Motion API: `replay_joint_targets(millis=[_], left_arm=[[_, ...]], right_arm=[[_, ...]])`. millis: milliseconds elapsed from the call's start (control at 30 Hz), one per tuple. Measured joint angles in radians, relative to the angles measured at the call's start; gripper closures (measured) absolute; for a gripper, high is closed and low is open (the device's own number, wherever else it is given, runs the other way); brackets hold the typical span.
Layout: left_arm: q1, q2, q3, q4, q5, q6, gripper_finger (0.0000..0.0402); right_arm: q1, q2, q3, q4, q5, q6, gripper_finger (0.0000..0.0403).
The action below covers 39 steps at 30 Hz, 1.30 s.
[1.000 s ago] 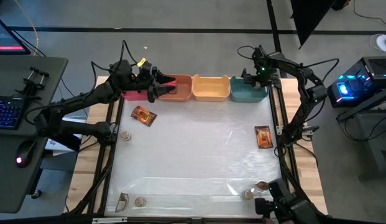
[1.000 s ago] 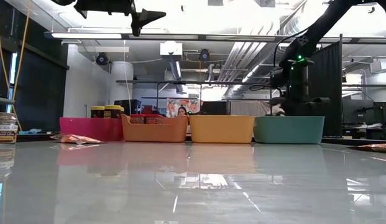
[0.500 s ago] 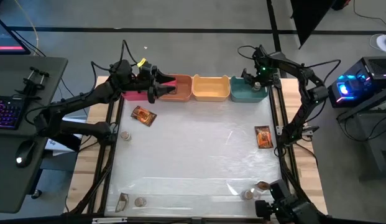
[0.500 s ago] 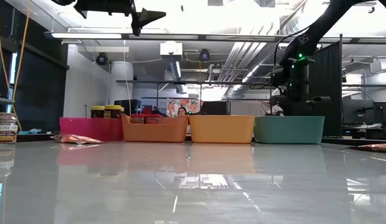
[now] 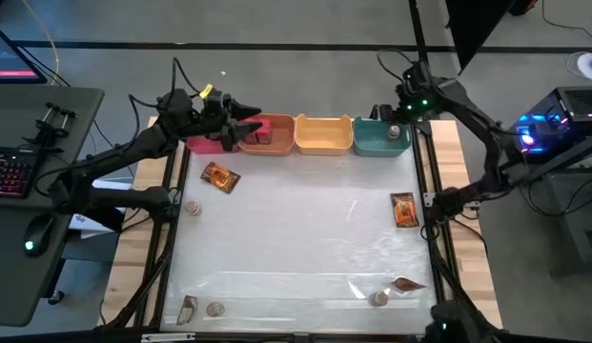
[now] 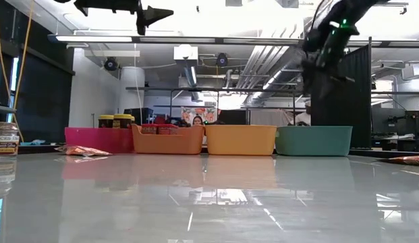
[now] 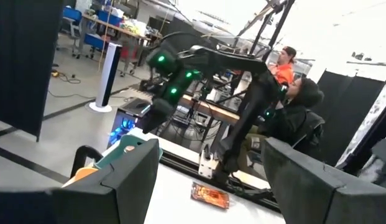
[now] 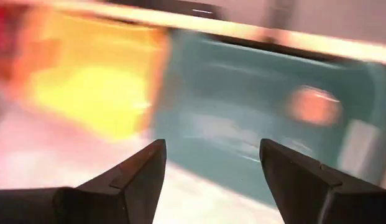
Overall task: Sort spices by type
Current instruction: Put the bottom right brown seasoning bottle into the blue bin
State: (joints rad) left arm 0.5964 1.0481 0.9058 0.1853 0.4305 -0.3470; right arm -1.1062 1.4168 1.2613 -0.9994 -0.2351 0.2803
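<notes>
The left tool is held spread and empty over the pink bin and orange bin, upper left of the high view. The right tool is spread above the teal bin, where one jar is seen. Foil packets and jars are left scattered on the desk.

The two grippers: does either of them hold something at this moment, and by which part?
Nothing is held. The left gripper is open and empty above the pink and orange bins. The right gripper is open and empty over the teal bin.
</notes>
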Motion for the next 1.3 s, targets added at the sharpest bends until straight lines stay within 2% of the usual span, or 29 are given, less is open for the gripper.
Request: replay_joint_targets(millis=[100, 200, 267, 333, 500, 567, 633, 767, 867, 967, 1067, 1167, 1300], left_arm=[[-0.003, 0.000, 0.000, -0.007, 0.000, -0.037, 0.0133], [-0.014, 0.004, 0.000, -0.022, -0.011, -0.081, 0.0133], [-0.022, 0.005, 0.000, -0.052, -0.033, -0.101, 0.0133], [-0.035, 0.005, 0.000, -0.077, -0.054, -0.122, 0.0133], [-0.085, 0.005, 0.000, -0.120, -0.059, -0.140, 0.0133], [-0.106, 0.005, 0.000, -0.119, -0.058, -0.119, 0.0133], [-0.127, 0.005, 0.000, -0.120, -0.057, -0.085, 0.0133], [-0.163, 0.005, 0.000, -0.148, -0.018, -0.014, 0.0133], [-0.183, 0.005, 0.000, -0.191, 0.049, 0.041, 0.0133], [-0.204, 0.005, 0.000, -0.228, 0.063, 0.053, 0.0133], [-0.225, 0.005, 0.000, -0.234, 0.063, 0.050, 0.0133], [-0.240, 0.005, 0.000, -0.234, 0.061, 0.049, 0.0133], [-0.246, 0.005, 0.000, -0.233, 0.038, 0.045, 0.0133]], right_arm=[[0.080, -0.038, 0.000, 0.074, -0.190, -0.030, 0.0149], [0.209, -0.048, 0.001, 0.186, -0.381, -0.038, 0.0149], [0.308, -0.047, 0.001, 0.253, -0.456, -0.036, 0.0149], [0.435, -0.043, 0.001, 0.312, -0.484, -0.035, 0.0149], [0.776, -0.042, 0.001, 0.284, -0.463, 0.053, 0.0149], [0.918, -0.042, 0.001, 0.228, -0.411, 0.137, 0.0149], [1.065, -0.042, 0.001, 0.170, -0.309, 0.240, 0.0149], [1.337, -0.035, 0.001, 0.082, -0.089, 0.554, 0.0149], [1.495, -0.005, 0.001, 0.059, -0.004, 0.859, 0.0149], [1.603, 0.050, 0.001, 0.050, 0.007, 1.097, 0.0149], [1.676, 0.118, 0.001, 0.067, -0.011, 1.258, 0.0149], [1.731, 0.178, 0.001, 0.090, -0.038, 1.290, 0.0149], [1.771, 0.235, 0.000, 0.081, -0.043, 1.210, 0.0149]])
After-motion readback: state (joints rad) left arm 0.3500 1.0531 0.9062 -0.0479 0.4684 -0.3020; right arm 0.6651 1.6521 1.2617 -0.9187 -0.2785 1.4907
